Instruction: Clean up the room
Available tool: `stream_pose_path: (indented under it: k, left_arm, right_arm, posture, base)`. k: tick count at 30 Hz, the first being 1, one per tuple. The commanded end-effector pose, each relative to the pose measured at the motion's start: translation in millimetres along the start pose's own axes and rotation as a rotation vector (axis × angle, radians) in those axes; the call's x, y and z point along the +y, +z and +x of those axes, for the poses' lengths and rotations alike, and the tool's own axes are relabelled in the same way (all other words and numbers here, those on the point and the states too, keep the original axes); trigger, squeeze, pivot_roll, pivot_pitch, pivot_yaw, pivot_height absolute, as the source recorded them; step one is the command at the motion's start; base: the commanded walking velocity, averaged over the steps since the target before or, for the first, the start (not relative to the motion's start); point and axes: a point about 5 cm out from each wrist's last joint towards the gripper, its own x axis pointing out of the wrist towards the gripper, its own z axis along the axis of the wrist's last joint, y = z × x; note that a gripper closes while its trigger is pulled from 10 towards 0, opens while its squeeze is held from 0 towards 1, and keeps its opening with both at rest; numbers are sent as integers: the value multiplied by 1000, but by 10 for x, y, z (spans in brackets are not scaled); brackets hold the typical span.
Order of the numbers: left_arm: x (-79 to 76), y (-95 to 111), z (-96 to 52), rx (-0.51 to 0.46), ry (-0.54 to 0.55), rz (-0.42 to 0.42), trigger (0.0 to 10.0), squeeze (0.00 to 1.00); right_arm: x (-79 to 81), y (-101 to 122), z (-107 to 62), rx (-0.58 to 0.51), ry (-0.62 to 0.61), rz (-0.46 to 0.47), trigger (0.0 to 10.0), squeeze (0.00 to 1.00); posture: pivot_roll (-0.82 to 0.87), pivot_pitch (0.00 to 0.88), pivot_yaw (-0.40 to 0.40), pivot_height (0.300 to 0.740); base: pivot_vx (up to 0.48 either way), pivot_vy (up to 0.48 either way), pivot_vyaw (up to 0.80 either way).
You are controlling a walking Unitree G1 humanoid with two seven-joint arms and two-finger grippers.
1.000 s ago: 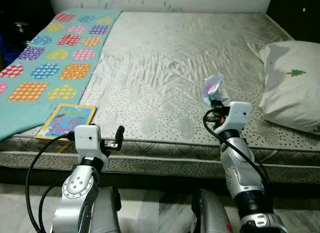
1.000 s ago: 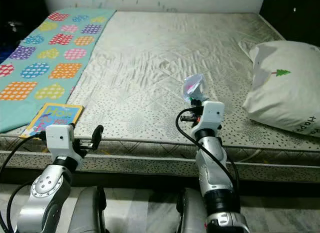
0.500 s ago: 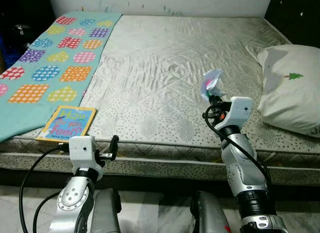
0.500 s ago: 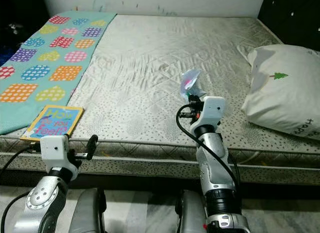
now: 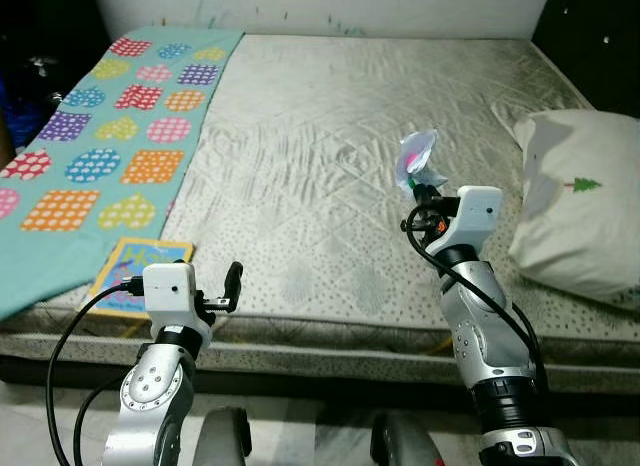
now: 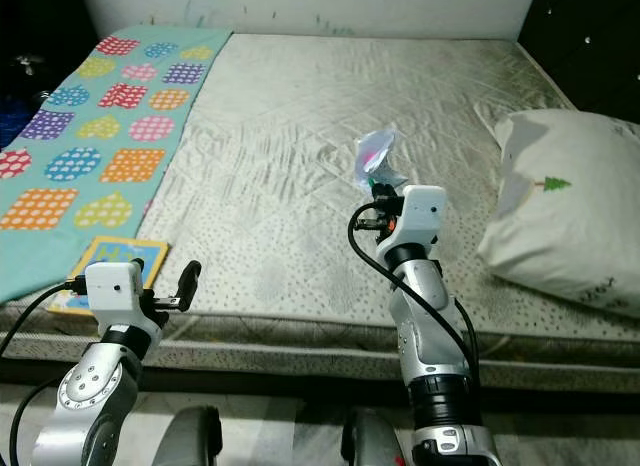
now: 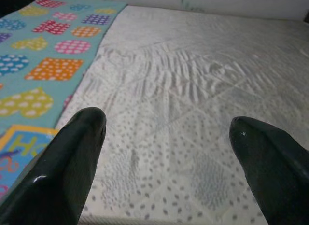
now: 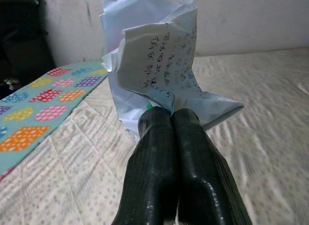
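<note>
A crumpled sheet of paper [image 5: 416,159] with handwriting is pinched in my right gripper [image 5: 418,190], held up above the middle of the bare mattress [image 5: 320,116]. In the right wrist view the two fingers [image 8: 166,152] press together on the paper [image 8: 154,61]. My left gripper [image 5: 236,282] hovers at the mattress's front edge, open with nothing between its fingers [image 7: 63,167]. A colourful children's book [image 5: 135,276] lies flat on the mattress corner just left of it.
A teal blanket [image 5: 110,116] with coloured patches covers the mattress's left side. A white pillow [image 5: 580,211] with a small tree print lies at the right edge. Dark furniture stands on both sides of the bed.
The camera has risen and tilted, so the bed sits lower in view. My left arm has come up a little toward the mattress edge. The right gripper still holds the paper.
</note>
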Motion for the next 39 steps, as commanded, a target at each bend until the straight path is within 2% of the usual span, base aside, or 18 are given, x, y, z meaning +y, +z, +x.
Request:
stream_pose_path:
  k: [1,6,14,21,27,32,36,39]
  left_arm:
    - [7,-13,-4,6,-2,9,10000,0]
    - [22,-11,-1,5,2,14,10000,0]
    - [35,-12,-7,5,23,19,10000,0]
    - [27,-12,40,8,9,23,10000,0]
    - [25,4,101,8,-14,34,10000,0]
    - [33,1,127,11,-23,38,10000,0]
    - [31,-2,150,13,-34,43,10000,0]
    - [35,7,192,12,-31,44,10000,0]
  right_arm:
    - [4,111,47,-32,3,-3,10000,0]
    - [-11,108,45,-28,1,-12,10000,0]
    - [2,115,66,-28,0,-5,10000,0]
    - [-6,170,136,-43,29,-41,10000,0]
    - [-136,205,172,-26,-1,-50,10000,0]
    - [-215,245,169,-20,9,-111,10000,0]
    - [-343,294,170,-4,-19,-146,10000,0]
    - [-354,322,186,-8,12,-191,10000,0]
  posture:
    - [17,77,-8,709]
    - [18,80,-9,740]
    - [22,80,-10,740]
    - [9,64,22,740]
    - [-6,63,45,740]
    - [-15,62,59,740]
    - [-23,50,68,740]
    - [-33,39,77,740]
  base:
    - [0,0,0]
    - [0,0,0]
    - [0,0,0]
    - [0,0,0]
    - [0,0,0]
    - [0,0,0]
    - [0,0,0]
    - [0,0,0]
